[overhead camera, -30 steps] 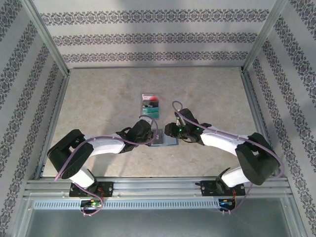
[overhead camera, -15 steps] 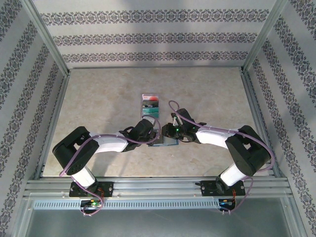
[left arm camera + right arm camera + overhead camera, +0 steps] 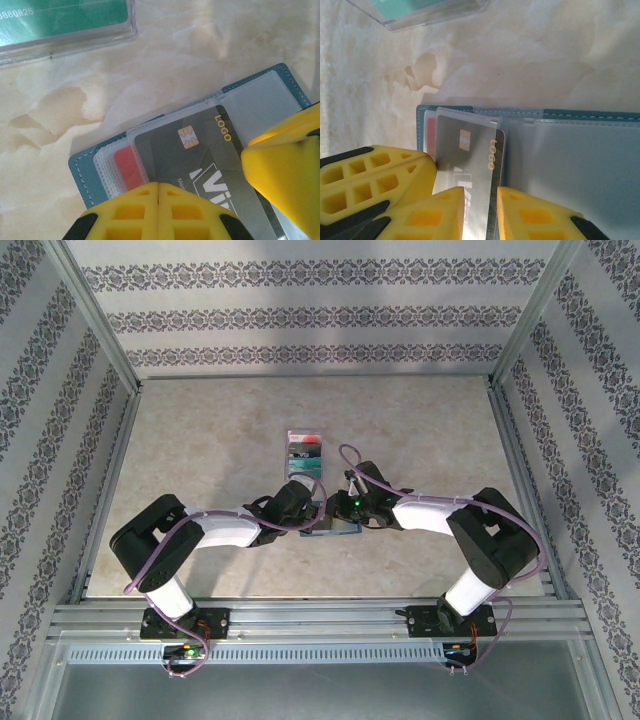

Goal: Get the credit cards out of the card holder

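My left hand has its fingers together over the near edge of the card holder, which lies open on the surface. My right hand straddles the grey card poking from its pocket. Whether it pinches the card, I cannot tell. A red card sits behind.

Clear rectangular plastic tray near centre of beige marbled tabletop. Damask-striped wallpaper walls; aluminium frame rails along near edge.
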Robot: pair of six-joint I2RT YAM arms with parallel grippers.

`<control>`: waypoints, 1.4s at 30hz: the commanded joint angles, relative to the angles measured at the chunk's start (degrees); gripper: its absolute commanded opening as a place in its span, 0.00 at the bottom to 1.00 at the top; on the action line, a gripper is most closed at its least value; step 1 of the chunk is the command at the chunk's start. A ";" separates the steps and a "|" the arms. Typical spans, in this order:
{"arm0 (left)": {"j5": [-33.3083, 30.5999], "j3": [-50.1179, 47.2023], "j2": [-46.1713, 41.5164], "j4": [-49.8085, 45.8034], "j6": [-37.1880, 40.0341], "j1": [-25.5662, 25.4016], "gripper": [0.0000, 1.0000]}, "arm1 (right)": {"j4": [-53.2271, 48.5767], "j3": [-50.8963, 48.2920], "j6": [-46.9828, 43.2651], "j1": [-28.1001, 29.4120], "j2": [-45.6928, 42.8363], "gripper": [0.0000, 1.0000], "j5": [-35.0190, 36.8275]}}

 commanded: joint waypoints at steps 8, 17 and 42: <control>0.43 -0.07 0.69 -1.68 -0.63 0.22 0.02 | 5.59 -1.70 2.31 -0.98 0.92 0.21 -3.18; 0.53 -0.08 0.97 -1.90 -0.60 0.21 0.01 | 6.57 -4.27 4.13 -2.04 -0.48 0.22 -2.72; 1.06 0.01 1.40 -2.36 -0.65 0.21 0.00 | 20.95 -6.95 9.37 -2.65 1.58 0.19 -9.66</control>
